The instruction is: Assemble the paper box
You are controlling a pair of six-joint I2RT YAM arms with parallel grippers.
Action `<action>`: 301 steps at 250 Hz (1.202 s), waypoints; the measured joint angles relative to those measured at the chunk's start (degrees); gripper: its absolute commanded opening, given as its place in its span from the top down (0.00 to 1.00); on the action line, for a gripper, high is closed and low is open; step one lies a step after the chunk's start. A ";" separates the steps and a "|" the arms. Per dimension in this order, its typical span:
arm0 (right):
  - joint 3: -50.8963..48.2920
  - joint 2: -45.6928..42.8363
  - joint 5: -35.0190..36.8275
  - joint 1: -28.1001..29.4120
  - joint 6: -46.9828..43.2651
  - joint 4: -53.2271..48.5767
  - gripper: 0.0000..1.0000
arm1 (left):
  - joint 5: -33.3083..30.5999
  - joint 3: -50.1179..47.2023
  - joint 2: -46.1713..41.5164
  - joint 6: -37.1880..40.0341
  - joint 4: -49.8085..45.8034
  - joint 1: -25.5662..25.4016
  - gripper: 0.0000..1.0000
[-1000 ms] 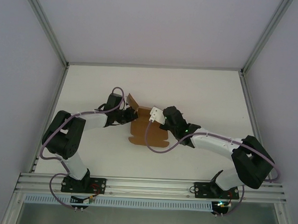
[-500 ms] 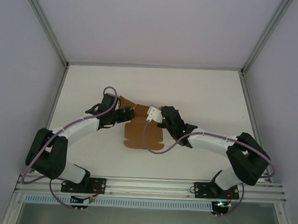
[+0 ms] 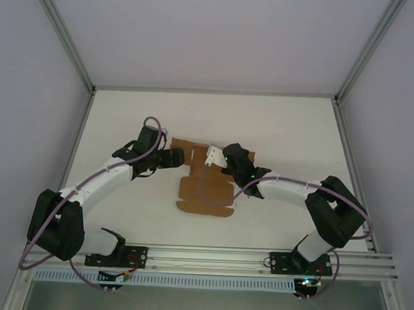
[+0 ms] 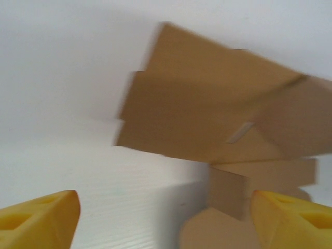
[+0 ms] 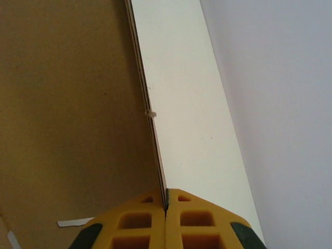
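Observation:
The paper box (image 3: 205,193) is a brown die-cut cardboard sheet partly folded, its far panels raised, in the middle of the white table, its flaps and tabs spread out. My left gripper (image 3: 173,157) is at the sheet's far-left corner. In the left wrist view this gripper (image 4: 166,223) is open, its yellow fingertips (image 4: 39,218) wide apart, with the cardboard flaps (image 4: 207,119) just ahead and nothing between them. My right gripper (image 3: 212,157) is at the sheet's far edge. In the right wrist view it (image 5: 166,207) is shut on the thin edge of a cardboard panel (image 5: 67,104).
The white table (image 3: 284,131) is walled by pale panels with aluminium posts (image 3: 60,33) at the far corners. A metal rail (image 3: 208,256) carrying both arm bases runs along the near edge. Purple cables loop over both arms.
My left gripper has opened and let go of the far-left flap, which now lies flatter. The left arm has drawn back and up, and the sheet has shifted slightly with the right gripper still pinching it.

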 measured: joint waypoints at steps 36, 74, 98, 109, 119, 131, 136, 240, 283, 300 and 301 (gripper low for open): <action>0.81 0.31 0.00 0.00 -0.02 -0.46 1.00 | 2.19 4.17 3.23 4.09 3.08 -1.97 0.26; 1.38 0.28 -0.02 0.00 0.00 -1.84 1.00 | 0.85 8.02 8.98 8.70 4.42 -3.06 0.35; 1.60 0.28 -0.22 -0.04 0.02 -2.97 1.00 | -0.85 9.14 11.13 11.23 4.72 -4.50 0.40; 1.64 0.28 -0.26 -0.04 0.02 -3.41 1.00 | -1.31 9.16 11.34 12.37 4.92 -5.22 0.42; 1.70 0.28 -0.33 -0.04 0.02 -3.82 1.00 | -1.77 9.16 11.34 13.25 5.16 -5.77 0.44; 1.81 0.28 -0.59 -0.04 0.02 -4.46 1.00 | -2.58 9.16 11.34 14.60 5.99 -6.45 0.49; 1.90 0.26 -0.70 -0.04 0.04 -4.76 1.00 | -2.91 9.16 11.34 14.67 6.23 -6.64 0.52; 4.52 -0.63 -1.75 -0.37 1.64 -10.23 1.00 | -5.70 9.86 12.00 20.09 7.76 -8.50 0.79; 5.55 -1.25 -2.51 -0.37 2.91 -12.07 0.99 | -6.25 9.86 12.04 21.64 8.79 -9.31 1.00; 5.55 -1.90 -2.84 -0.37 3.37 -13.11 0.90 | -6.73 9.86 12.20 22.23 9.09 -9.60 1.00; 5.55 -1.92 -2.84 -0.39 3.39 -13.18 0.90 | -6.80 9.86 12.20 22.32 9.09 -9.64 1.00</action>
